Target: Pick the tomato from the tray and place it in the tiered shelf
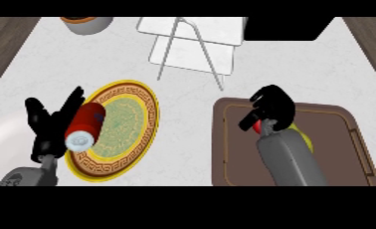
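Tomato (258,126) on the brown tray (228,143), under the right hand (273,104).

From the head view, only a small red part of the tomato shows, at the left side of the right wrist; the right hand is curled over it and seems to be grasping it, though the contact is mostly hidden. The tiered shelf (195,44) stands up and to the left of the tray, close by, with a little bare white bench (183,133) between. I judge the path there is free. The left hand (47,123) rests released, fingers up, beside the yellow plate (140,118) with a red can (84,126) on it.
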`<state>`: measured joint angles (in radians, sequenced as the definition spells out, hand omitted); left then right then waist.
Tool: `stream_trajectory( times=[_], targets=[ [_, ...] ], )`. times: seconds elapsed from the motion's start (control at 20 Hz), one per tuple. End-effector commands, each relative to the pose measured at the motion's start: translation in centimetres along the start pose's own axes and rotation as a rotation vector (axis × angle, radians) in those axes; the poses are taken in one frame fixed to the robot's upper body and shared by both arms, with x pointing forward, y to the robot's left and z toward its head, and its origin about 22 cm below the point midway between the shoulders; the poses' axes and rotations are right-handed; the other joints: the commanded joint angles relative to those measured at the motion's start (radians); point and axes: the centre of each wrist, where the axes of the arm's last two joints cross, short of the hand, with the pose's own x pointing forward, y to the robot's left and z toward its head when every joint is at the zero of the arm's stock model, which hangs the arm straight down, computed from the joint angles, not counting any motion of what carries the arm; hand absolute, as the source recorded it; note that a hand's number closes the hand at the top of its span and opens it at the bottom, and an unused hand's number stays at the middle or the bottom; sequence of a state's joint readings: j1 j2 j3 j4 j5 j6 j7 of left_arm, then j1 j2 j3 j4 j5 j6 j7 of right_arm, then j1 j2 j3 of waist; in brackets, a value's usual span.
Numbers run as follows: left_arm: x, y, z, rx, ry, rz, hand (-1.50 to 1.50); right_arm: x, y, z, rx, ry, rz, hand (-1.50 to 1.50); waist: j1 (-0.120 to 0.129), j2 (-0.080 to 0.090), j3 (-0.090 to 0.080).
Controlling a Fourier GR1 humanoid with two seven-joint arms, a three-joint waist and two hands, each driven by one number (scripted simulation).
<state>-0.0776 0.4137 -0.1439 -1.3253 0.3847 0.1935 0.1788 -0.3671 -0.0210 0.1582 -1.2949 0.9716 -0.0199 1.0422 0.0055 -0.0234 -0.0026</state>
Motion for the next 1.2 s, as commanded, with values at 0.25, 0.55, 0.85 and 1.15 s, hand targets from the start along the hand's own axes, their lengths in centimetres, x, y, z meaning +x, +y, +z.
stream_trajectory(
  times=[0.25, 0.55, 0.85, 1.15],
  targets=[
    [-0.5, -3.4, 0.1, -0.095, 0.049, -0.011, 0.0, 5.9, 2.7, 7.2, 0.146, -0.356, 0.058, 1.5, 0.075, 0.034, 0.005],
    [0.0, -3.0, -0.9, -0.145, 0.045, -0.03, 0.0, 9.8, 2.2, 14.2, 0.159, -0.618, 0.008, 1.5, 0.113, 0.037, 0.002],
    [-0.5, -2.5, -0.8, -0.104, 0.081, -0.022, 0.0, 12.8, -2.0, 20.6, -0.041, -0.784, -0.164, 1.5, 0.06, 0.016, 0.0],
    [-0.6, -2.6, -0.8, -0.072, 0.086, -0.02, 0.0, 16.0, -7.9, 24.7, -0.197, -0.767, -0.211, 1.5, 0.024, 0.004, -0.002]
  ],
)
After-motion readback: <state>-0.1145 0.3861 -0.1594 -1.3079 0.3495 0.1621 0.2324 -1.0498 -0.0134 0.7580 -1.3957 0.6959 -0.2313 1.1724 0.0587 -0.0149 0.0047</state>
